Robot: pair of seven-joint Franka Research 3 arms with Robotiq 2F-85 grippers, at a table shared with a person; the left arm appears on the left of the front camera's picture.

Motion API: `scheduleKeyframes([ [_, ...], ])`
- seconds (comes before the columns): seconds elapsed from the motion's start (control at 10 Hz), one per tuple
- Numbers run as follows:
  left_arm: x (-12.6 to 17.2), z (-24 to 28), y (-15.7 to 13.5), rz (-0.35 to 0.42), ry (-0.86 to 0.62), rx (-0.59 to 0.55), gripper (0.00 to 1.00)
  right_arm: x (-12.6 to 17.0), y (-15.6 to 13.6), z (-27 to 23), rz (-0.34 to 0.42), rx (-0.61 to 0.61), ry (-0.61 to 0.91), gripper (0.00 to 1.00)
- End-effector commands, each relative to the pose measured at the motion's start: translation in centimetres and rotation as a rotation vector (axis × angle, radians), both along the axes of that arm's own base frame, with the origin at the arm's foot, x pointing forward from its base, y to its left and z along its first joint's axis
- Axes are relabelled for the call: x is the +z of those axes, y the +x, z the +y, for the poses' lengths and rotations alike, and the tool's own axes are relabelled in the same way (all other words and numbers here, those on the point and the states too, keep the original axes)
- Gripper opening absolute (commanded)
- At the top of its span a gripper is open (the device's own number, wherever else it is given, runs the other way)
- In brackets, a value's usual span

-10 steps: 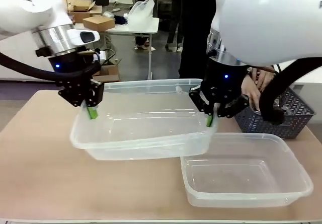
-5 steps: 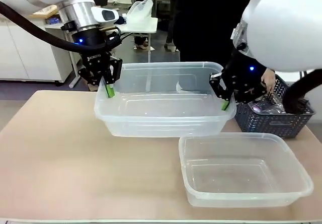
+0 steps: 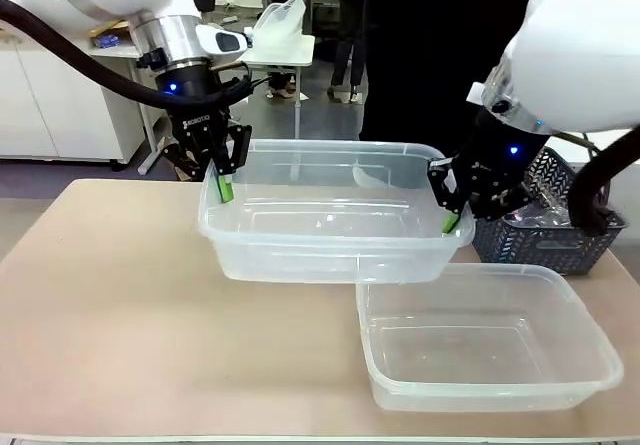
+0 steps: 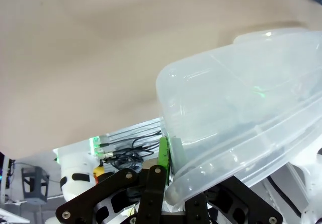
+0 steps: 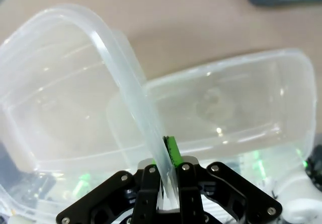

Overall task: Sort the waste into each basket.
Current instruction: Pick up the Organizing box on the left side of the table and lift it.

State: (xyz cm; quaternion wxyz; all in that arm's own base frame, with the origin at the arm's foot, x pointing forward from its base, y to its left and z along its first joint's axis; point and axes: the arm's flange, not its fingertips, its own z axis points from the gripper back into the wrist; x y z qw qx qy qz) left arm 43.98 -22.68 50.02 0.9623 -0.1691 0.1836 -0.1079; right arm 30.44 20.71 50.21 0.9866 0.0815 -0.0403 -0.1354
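A large clear basket (image 3: pixel 330 250) hangs level between both arms over the far middle of the table. My left gripper (image 3: pixel 222 183) is shut on its left rim, and in the left wrist view the rim (image 4: pixel 211 158) sits between the fingers of that gripper (image 4: pixel 168 158). My right gripper (image 3: pixel 450 217) is shut on the right rim; the right wrist view shows the rim (image 5: pixel 132 85) running into this gripper (image 5: pixel 166 161). A second clear basket (image 3: pixel 490 385) lies on the table at the front right, also below in the right wrist view (image 5: pixel 236 78). Crinkled clear plastic waste (image 3: pixel 545 217) shows in a dark basket.
A dark mesh basket (image 3: pixel 520 245) stands at the table's right edge, just behind the right gripper. A person in dark clothes (image 3: pixel 420 55) stands at the far side. The held basket's front right corner overlaps the second basket's far rim. Bare tabletop (image 3: pixel 120 325) lies on the left.
Both arms have carried the large basket to the right and toward the far side, levelling it. The person's hand at the dark basket has gone from sight.
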Motion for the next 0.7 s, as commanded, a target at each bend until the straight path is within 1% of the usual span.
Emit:
scheduleKeyframes([
  [0.0, 0.2, 0.8, -0.4, 0.025, 0.025, -0.035, 0.05, -1.1, 0.6, -1.2, 0.121, -0.098, -0.018, 0.04],
  [0.1, 0.0, 0.2, -0.3, 0.037, 0.021, -0.051, 0.05, -1.3, 0.5, -1.2, 0.134, -0.136, -0.026, 0.04],
  [0.2, -0.4, 0.0, -0.2, 0.047, 0.029, -0.043, 0.05, -1.5, 0.2, -1.2, 0.124, -0.169, -0.038, 0.04],
  [0.3, -0.7, 0.2, -0.1, 0.047, 0.054, -0.003, 0.05, -1.3, -0.4, -0.7, 0.077, -0.219, -0.105, 0.04],
  [0.4, -1.5, -1.0, -0.2, 0.021, 0.03, -0.036, 0.05, -1.1, 0.0, -0.1, 0.099, -0.063, 0.002, 0.04],
  [0.6, -1.5, -1.0, -0.2, 0.021, 0.03, -0.036, 0.05, -1.1, 0.0, -0.1, 0.099, -0.063, 0.002, 0.04],
])
